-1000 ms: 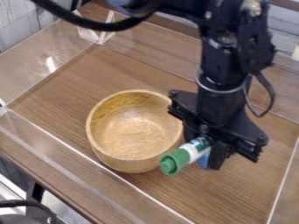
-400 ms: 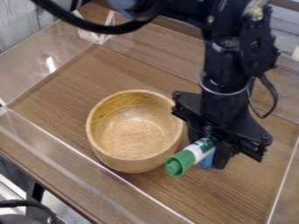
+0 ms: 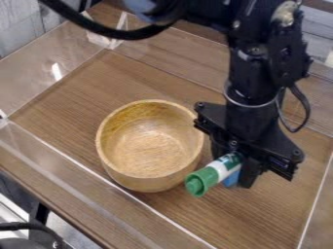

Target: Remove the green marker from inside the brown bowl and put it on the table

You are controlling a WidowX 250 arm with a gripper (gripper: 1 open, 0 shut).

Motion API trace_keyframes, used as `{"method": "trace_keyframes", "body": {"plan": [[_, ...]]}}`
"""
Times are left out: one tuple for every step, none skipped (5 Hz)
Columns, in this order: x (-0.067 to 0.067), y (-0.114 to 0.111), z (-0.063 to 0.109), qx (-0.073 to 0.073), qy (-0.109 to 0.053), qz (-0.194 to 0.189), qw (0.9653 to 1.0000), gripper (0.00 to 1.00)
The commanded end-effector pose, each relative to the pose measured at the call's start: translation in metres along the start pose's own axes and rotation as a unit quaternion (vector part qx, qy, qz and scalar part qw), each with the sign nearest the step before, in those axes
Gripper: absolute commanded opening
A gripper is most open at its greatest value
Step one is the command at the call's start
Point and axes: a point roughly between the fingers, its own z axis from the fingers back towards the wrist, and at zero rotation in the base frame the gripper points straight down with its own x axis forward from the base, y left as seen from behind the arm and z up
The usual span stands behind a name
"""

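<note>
The marker is clamped in the claw, its green end left jutting out, tilted, beside the bowl. It has been brought out past the rim, presumably so that it can be set down on the desk without the bowl being knocked. Whether the desk is touched by it cannot be told. The blue piece seen just behind it is part of the claw.
</note>
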Motion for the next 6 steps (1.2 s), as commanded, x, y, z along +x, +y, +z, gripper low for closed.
{"method": "trace_keyframes", "body": {"plan": [[0.009, 0.001, 0.006, -0.006, -0.02, 0.002, 0.9998, 0.0], [0.011, 0.003, 0.004, -0.007, -0.023, 0.001, 0.9997, 0.0], [0.013, 0.005, 0.002, -0.008, -0.026, 0.001, 0.9996, 0.0], [0.015, 0.007, -0.001, -0.01, -0.029, 0.001, 0.9995, 0.0], [0.017, 0.009, -0.003, -0.011, -0.032, 0.002, 0.9994, 0.0], [0.019, 0.011, -0.005, -0.011, -0.034, 0.003, 0.9993, 0.0]]}}
